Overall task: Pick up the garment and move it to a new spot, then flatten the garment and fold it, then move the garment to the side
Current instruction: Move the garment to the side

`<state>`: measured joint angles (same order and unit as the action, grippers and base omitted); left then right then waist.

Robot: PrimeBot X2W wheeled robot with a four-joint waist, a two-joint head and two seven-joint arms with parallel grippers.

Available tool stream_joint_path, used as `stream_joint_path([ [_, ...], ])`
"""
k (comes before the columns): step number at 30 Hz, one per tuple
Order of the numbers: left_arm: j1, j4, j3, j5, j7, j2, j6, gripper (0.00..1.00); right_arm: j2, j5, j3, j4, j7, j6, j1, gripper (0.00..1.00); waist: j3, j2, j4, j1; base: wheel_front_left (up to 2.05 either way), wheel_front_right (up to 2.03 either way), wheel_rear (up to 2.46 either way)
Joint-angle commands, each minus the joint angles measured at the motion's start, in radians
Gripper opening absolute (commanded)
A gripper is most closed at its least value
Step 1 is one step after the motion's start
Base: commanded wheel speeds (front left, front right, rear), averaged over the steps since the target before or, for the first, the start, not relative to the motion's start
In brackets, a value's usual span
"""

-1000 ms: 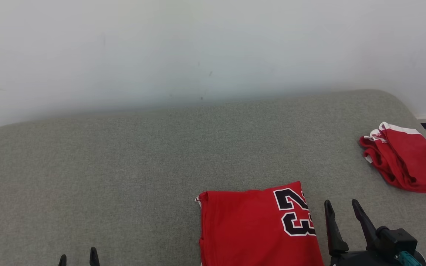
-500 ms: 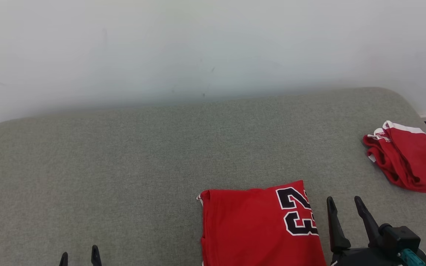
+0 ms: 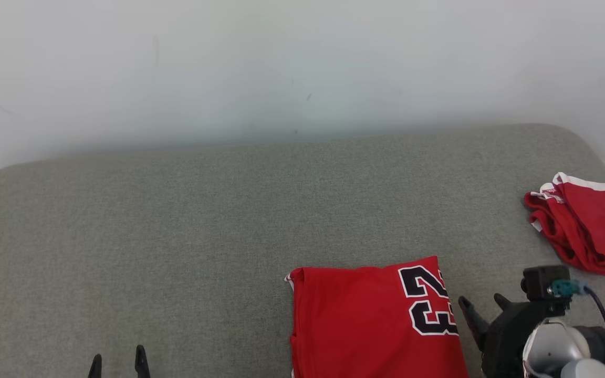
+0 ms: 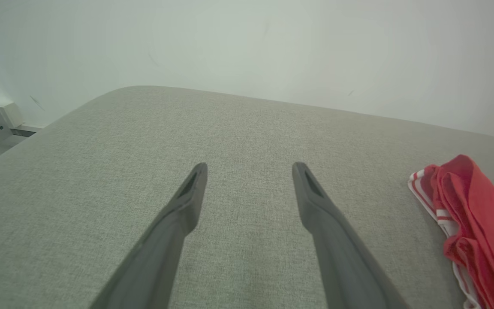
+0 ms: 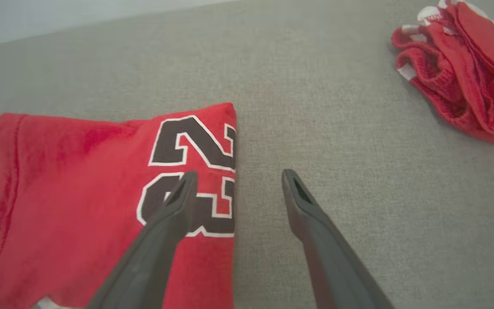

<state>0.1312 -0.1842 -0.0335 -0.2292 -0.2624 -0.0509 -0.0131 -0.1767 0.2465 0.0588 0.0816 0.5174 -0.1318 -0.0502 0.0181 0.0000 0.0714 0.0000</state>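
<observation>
The folded jersey [image 3: 365,320] lies well apart from the crumpled red bundle [image 3: 586,236], the empty, open right gripper [image 3: 481,300] poised at its bundle-side edge (left gripper [image 3: 117,357] open too), so a shallow pinch may lift one layer and undo the fold.

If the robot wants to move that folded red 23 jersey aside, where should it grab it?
Probably the right edge of the folded jersey, beside the 23, coming from the robot's right. That edge lies straight and flat on the grey cushion, and the open right gripper sits astride it, one finger over cloth, one over cushion.
</observation>
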Motion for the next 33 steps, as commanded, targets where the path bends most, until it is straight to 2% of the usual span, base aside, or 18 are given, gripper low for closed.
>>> stream_joint_path([
  [1, -0.013, 0.004, 0.001, 0.004, -0.003, 0.001, 0.0, 1.0, -0.013, -0.005, 0.001, -0.002, 0.05, 0.002, -0.019, 1.0, -0.006, 0.0, -0.006, 0.0, 0.0, 0.0, 0.0],
  [7, -0.019, 0.005, 0.02, 0.007, -0.003, 0.001, -0.001, 1.0, -0.025, 0.008, 0.045, 0.021, 0.323, 0.002, -0.069, 1.0, -0.021, 0.0, -0.048, 0.0, 0.0, 0.0, 0.0],
  [10, -0.021, 0.003, 0.023, 0.012, -0.003, 0.001, -0.009, 1.0, -0.016, 0.012, 0.066, 0.03, 0.387, 0.002, -0.086, 1.0, -0.03, 0.0, -0.068, 0.0, 0.0, 0.0, 0.0],
  [19, -0.033, 0.009, 0.022, 0.024, -0.003, 0.001, -0.02, 1.0, -0.008, -0.015, 0.077, 0.09, 0.402, 0.002, -0.113, 1.0, -0.054, 0.0, -0.109, 0.0, 0.0, 0.0, 0.0],
  [29, -0.051, 0.02, 0.037, 0.031, -0.003, 0.001, -0.021, 1.0, -0.014, -0.06, 0.058, 0.235, 0.425, 0.002, -0.147, 1.0, -0.075, 0.0, -0.123, 0.0, 0.0, 0.0, 0.0],
  [30, -0.053, 0.022, 0.038, 0.028, -0.003, 0.001, -0.02, 1.0, -0.018, -0.056, 0.043, 0.243, 0.425, 0.002, -0.15, 0.67, -0.077, 0.0, -0.124, 0.0, 0.0, 0.0, 0.0],
  [31, -0.055, 0.024, 0.037, 0.017, -0.003, 0.001, -0.018, 1.0, -0.026, -0.05, 0.029, 0.247, 0.421, 0.002, -0.156, 0.08, -0.08, 0.0, -0.123, 0.0, 0.0, 0.0, 0.0],
  [32, -0.055, 0.026, 0.035, 0.013, -0.003, 0.001, -0.015, 1.0, -0.041, -0.045, 0.0, 0.246, 0.418, 0.002, -0.166, 0.0, -0.083, 0.0, -0.121, 0.0, 0.0, 0.0, 0.0],
  [33, -0.056, 0.028, 0.033, 0.011, -0.003, 0.001, -0.015, 1.0, -0.058, -0.043, -0.02, 0.244, 0.411, 0.002, -0.178, 0.0, -0.086, 0.0, -0.118, 0.0, 0.0, 0.0, 0.0],
])
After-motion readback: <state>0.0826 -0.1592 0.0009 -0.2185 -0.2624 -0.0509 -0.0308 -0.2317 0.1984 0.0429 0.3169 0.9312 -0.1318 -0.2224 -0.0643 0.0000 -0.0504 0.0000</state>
